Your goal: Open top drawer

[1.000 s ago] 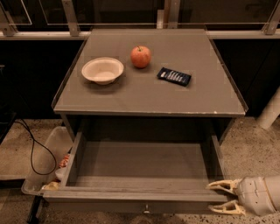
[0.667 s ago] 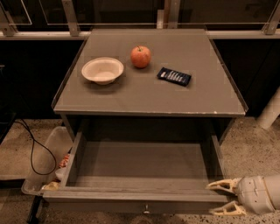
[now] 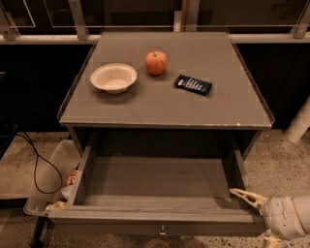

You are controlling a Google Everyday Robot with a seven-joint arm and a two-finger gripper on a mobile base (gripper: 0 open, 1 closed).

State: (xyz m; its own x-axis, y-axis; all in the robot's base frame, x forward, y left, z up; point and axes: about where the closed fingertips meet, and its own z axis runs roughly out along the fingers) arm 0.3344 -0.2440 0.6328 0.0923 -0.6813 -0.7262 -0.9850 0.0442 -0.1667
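The top drawer [image 3: 160,181] stands wide open below the front edge of the table [image 3: 164,109]. The gripper [image 3: 249,216] is low under the table's front right corner, its fingers spread apart and grasping nothing. On the table are a white bowl [image 3: 114,77], a red apple [image 3: 156,63] and a dark flat packet [image 3: 193,85].

speckled floor [image 3: 286,160] around the grey table [image 3: 160,104]; dark glass panels [image 3: 135,12] behind it, plastic bin [image 3: 53,164] left of it, gripper [image 3: 252,218] by its front right corner.
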